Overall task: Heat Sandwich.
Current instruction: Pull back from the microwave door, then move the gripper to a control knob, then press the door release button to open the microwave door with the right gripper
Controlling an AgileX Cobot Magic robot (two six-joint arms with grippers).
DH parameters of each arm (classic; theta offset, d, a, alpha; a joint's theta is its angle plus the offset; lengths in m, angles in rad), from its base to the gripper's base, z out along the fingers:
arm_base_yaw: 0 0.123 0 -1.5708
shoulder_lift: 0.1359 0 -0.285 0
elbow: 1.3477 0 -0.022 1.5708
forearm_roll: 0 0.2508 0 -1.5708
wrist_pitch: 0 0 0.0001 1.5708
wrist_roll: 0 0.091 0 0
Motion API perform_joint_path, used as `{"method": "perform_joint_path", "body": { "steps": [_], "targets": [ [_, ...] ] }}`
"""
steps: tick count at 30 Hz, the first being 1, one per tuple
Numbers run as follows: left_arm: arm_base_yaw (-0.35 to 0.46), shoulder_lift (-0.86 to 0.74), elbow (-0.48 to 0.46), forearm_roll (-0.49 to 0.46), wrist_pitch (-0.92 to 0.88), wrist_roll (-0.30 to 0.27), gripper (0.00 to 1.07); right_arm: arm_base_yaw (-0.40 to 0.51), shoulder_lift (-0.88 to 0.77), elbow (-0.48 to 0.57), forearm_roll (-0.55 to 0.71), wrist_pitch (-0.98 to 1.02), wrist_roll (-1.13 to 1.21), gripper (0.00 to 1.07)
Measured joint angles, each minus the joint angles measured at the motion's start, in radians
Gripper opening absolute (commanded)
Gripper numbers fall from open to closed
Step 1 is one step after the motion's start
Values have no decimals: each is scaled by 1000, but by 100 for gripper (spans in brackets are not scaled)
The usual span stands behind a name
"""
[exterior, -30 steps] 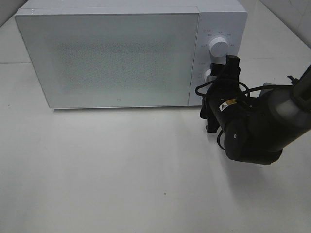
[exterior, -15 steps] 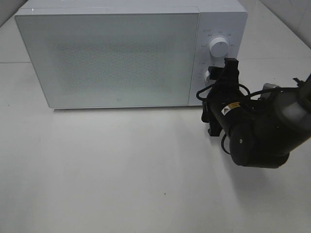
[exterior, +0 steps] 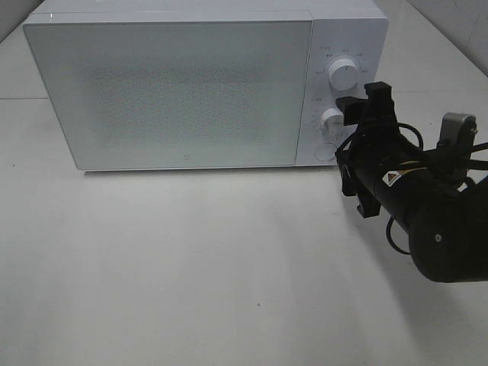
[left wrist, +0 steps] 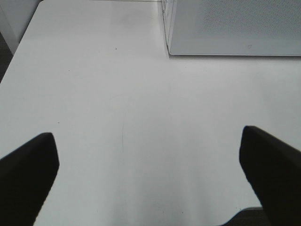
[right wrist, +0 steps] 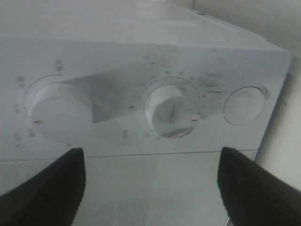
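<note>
The sandwich is out of view. The white microwave [exterior: 183, 91] stands at the back with its door shut. My right gripper [exterior: 364, 99] hovers just off the control panel, to the right of the lower knob [exterior: 331, 118]. In the right wrist view this gripper [right wrist: 150, 188] is open and holds nothing, its dark fingers [right wrist: 44, 188] framing the lower knob [right wrist: 171, 110]. My left gripper [left wrist: 150, 179] is open above bare table and does not show in the exterior view.
The panel also carries an upper knob [exterior: 344, 75] and a round button [exterior: 325, 150]. The white table [exterior: 191, 267] stretches out in front of the microwave. A corner of the microwave [left wrist: 225, 28] shows in the left wrist view.
My right arm has drawn back to the right, away from the panel, and the lower knob it covered now shows. The microwave has not moved.
</note>
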Motion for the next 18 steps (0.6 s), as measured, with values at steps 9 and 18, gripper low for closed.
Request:
{"method": "perform_joint_path", "body": {
  "steps": [9,18],
  "targets": [
    [0,0,0,0,0,0,100,0,-181,15,-50,303,-342,75],
    [0,0,0,0,0,0,100,0,-294,16,-50,544,-764,75]
  ]
}}
